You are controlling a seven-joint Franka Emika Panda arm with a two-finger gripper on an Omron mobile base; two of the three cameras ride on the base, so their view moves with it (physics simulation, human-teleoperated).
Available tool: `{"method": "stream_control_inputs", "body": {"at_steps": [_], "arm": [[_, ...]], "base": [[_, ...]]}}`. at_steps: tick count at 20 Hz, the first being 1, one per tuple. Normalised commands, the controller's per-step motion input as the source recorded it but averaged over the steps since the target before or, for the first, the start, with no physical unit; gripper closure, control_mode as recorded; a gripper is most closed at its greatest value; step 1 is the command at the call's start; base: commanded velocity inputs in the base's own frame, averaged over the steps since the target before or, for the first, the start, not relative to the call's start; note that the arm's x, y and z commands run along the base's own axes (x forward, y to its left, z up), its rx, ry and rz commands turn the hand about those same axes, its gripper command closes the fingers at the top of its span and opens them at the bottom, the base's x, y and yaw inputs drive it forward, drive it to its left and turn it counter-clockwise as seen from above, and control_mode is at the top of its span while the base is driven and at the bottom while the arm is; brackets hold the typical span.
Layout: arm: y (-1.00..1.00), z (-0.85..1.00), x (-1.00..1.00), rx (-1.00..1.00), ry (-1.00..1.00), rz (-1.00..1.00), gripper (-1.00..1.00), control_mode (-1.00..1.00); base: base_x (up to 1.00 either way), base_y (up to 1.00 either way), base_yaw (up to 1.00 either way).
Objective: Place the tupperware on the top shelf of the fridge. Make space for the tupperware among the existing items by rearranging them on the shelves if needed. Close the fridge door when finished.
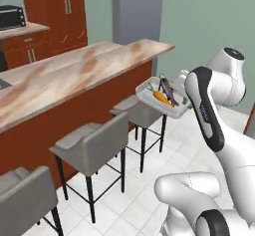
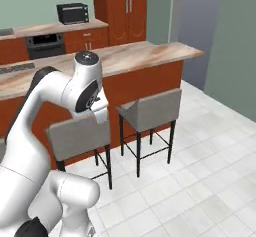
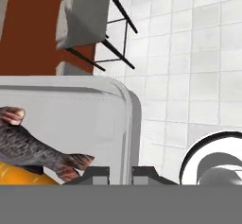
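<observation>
Above the white tiled floor (image 1: 149, 190), beside the bar surface (image 1: 74, 73), the tupperware (image 1: 149, 96) hangs in the air over a grey stool (image 1: 144, 113), clear of the surface's edge, open floor to its right. Its long axis slants down toward the arm, tilted. Inside lie an orange carrot (image 1: 162, 98) and a dark fish (image 3: 33, 150). The tool (image 3: 120, 175) is clamped on its rim.
</observation>
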Motion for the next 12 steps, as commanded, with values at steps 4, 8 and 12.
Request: {"method": "stream_control_inputs", "body": {"at_steps": [4, 8, 12], "arm": [[0.00, 0.00, 0.00, 0.00, 0.00, 0.00, 1.00, 1.00], [0.00, 0.00, 0.00, 0.00, 0.00, 0.00, 1.00, 1.00], [0.00, 0.00, 0.00, 0.00, 0.00, 0.00, 1.00, 1.00]], "base": [[0.00, -0.75, -0.72], [0.03, -0.63, -0.77], [0.23, -0.49, -0.72]]}}
